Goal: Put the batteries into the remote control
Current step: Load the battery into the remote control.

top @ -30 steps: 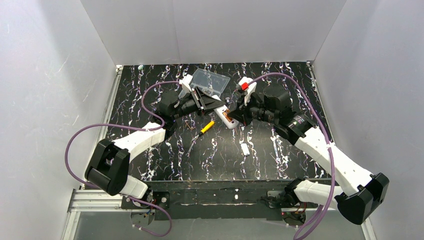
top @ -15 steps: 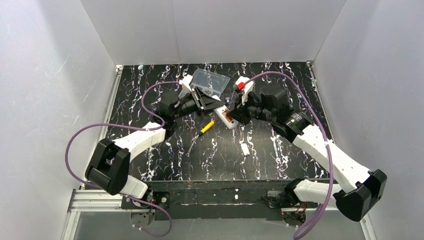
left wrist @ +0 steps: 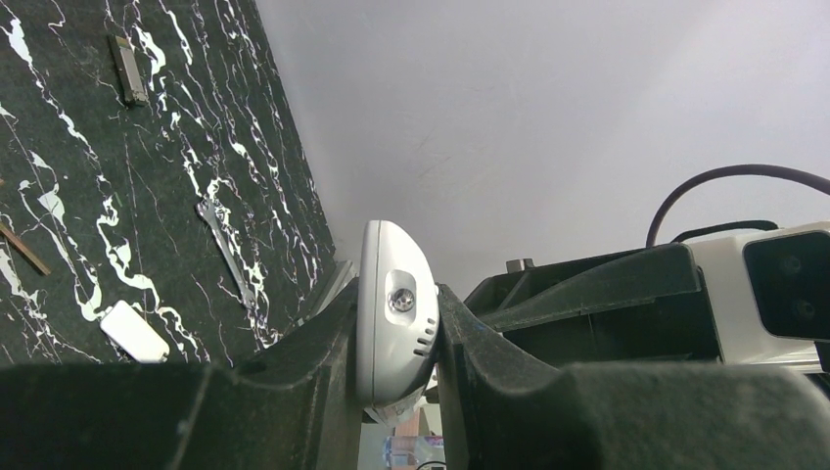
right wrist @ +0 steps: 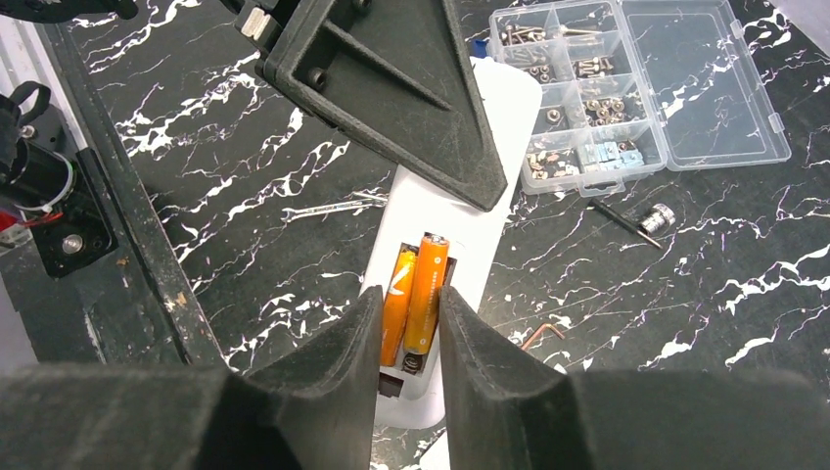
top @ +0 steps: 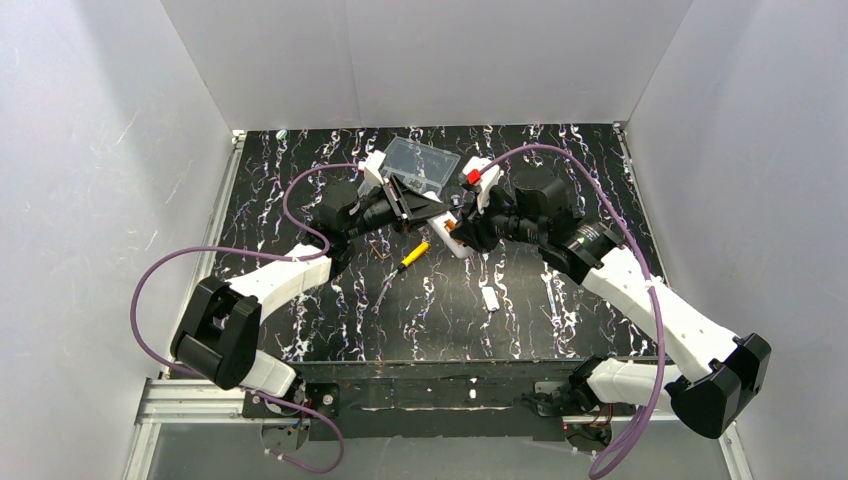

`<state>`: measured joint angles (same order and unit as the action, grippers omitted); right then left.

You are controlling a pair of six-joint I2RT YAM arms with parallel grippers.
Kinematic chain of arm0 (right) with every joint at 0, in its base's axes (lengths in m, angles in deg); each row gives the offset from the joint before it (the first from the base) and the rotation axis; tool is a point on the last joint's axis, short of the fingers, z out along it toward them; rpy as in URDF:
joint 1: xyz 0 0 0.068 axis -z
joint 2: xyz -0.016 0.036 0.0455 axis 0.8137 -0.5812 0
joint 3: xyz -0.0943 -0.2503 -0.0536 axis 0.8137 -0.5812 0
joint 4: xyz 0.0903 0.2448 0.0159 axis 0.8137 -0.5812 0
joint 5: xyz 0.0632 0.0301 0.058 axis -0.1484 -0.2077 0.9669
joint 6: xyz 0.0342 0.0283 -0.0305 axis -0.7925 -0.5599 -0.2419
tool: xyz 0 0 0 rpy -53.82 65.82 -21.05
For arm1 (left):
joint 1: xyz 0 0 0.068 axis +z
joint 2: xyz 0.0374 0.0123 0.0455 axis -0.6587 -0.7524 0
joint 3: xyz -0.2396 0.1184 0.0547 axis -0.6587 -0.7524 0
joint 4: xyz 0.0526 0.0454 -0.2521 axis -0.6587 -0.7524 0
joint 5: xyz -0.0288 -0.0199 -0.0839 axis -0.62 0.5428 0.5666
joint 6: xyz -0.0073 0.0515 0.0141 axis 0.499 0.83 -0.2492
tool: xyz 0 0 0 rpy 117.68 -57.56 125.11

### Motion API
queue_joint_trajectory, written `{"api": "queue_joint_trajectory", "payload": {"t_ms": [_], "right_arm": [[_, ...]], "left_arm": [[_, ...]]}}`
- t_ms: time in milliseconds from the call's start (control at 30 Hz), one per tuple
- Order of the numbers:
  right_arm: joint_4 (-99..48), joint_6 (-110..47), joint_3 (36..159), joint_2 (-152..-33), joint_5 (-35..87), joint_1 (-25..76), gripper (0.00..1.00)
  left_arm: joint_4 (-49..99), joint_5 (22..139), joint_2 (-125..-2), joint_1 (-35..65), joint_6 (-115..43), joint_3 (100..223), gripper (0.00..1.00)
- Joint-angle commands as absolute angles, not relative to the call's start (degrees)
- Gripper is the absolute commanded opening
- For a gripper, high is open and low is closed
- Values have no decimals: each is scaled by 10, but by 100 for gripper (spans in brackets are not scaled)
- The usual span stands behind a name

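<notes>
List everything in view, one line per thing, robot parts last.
batteries: two, orange, side by side in the remote's open compartment
remote control: one, white, mid-table, one end clamped
clear box: one, transparent, small hardware in its compartments, beyond the remote
screwdriver: one, yellow-and-black handle, on the table beside the remote
small plate: one, white, nearer the arm bases
flat wrench: one, silver, right of the remote
hex key: one, brownish, left of the remote
table: one, black with white veins
left gripper: black, shut on the remote
right gripper: black, jaws apart over the batteries
</notes>
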<state>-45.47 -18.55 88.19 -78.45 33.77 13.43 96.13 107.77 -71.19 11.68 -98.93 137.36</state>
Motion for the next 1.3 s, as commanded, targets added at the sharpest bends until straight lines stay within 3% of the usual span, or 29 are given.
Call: {"api": "queue_joint_trajectory", "payload": {"t_ms": [0, 300, 600, 833, 1000, 1267], "right_arm": [[-472, -178, 900, -787, 324, 132, 36], [-469, -182, 918, -765, 324, 132, 49], [-478, -166, 967, -758, 336, 132, 55], [-494, -39, 967, -746, 419, 139, 65], [-523, 7, 996, -769, 607, 225, 64], [-594, 183, 1018, -814, 798, 269, 48]], "left_arm": [[1030, 1104, -696, 116, -998, 1397, 0], [1026, 1104, -699, 115, -999, 1394, 0], [1024, 1105, -699, 116, -1001, 1389, 0], [1009, 1150, -706, 115, -1009, 1413, 0], [983, 1209, -703, 115, -1013, 1428, 0], [1025, 1246, -718, 113, -1062, 1432, 0]]}}
